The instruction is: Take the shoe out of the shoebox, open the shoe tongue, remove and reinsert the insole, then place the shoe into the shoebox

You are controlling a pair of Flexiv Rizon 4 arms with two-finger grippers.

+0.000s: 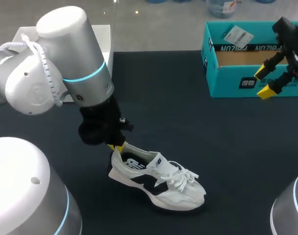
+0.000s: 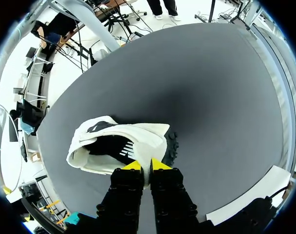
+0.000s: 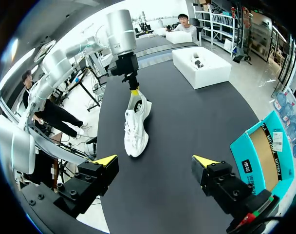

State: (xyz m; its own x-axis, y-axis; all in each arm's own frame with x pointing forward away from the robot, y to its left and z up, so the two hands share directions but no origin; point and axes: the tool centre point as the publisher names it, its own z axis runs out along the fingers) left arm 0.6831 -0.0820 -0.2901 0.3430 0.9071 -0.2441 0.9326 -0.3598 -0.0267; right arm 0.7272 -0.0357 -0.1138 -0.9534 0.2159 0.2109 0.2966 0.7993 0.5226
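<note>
Shoe (image 1: pixel 156 181): 1, white, held by left gripper. Long axis diagonal, heel at left gripper (image 1: pixel 117 147), toe toward right near side. The left wrist view shows the tips nearly closed, pinching the heel rim. Right gripper (image 1: pixel 265 81): spread wide, empty, beside shoebox (image 1: pixel 227 81).

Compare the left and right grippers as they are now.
The left gripper is shut on the heel of the shoe; the right gripper is open and empty. The left gripper is low over the table; the right gripper hangs by the shoebox. Both have yellow tips.
</note>
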